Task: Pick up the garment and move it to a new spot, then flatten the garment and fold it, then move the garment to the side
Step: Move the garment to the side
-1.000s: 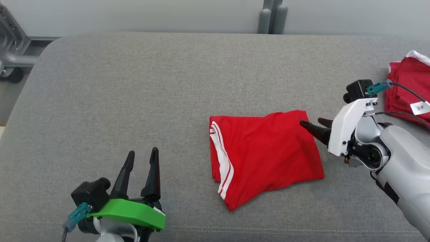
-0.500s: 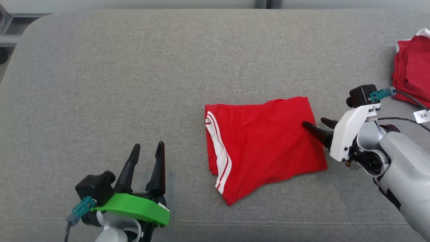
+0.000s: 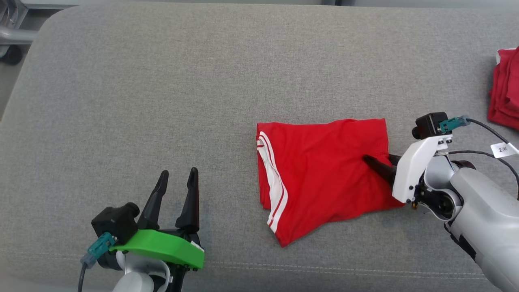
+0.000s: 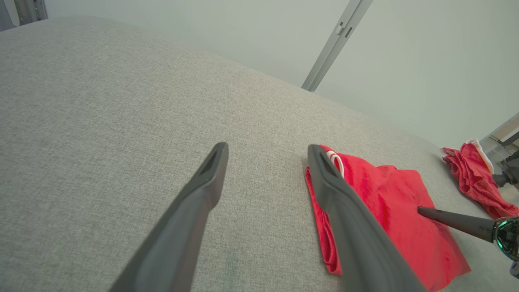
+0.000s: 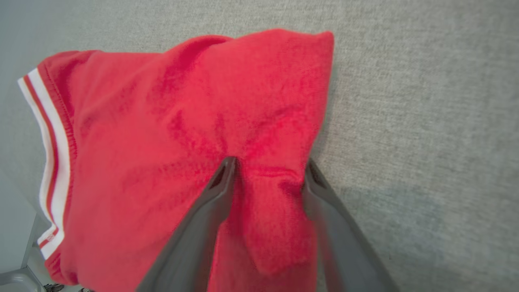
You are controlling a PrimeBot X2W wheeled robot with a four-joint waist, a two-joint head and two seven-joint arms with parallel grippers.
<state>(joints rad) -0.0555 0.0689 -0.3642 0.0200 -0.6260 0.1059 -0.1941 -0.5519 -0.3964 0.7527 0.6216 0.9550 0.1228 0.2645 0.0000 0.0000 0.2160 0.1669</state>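
While the head camera has shifted over the last second, the real change is at the right gripper [image 3: 377, 159]. A second ago its finger sat off the 2 o'clock corner of the red shorts [image 3: 320, 174]. Now it lies on the cloth at the shorts' 3 o'clock edge. In the right wrist view the two fingers straddle a raised ridge of red fabric, and the jaws have begun to narrow but are not yet clenched. That makes it a pinch in progress, not a grasp. The shorts, with white side stripes at their 9 o'clock edge, lie folded flat on the grey fabric-covered tabletop [image 3: 162, 81], at about 4 o'clock from the middle of the head view. The left gripper [image 3: 179, 172] is at 7 o'clock, still spread wide, grasping nothing and well apart from the shorts. A second red garment pile [image 3: 505, 93] sits at 2 o'clock by the frame edge. Since the shorts look already folded, this is probably the grab for moving them aside. One risk is pinching only the top layer, which would open the fold on lifting.
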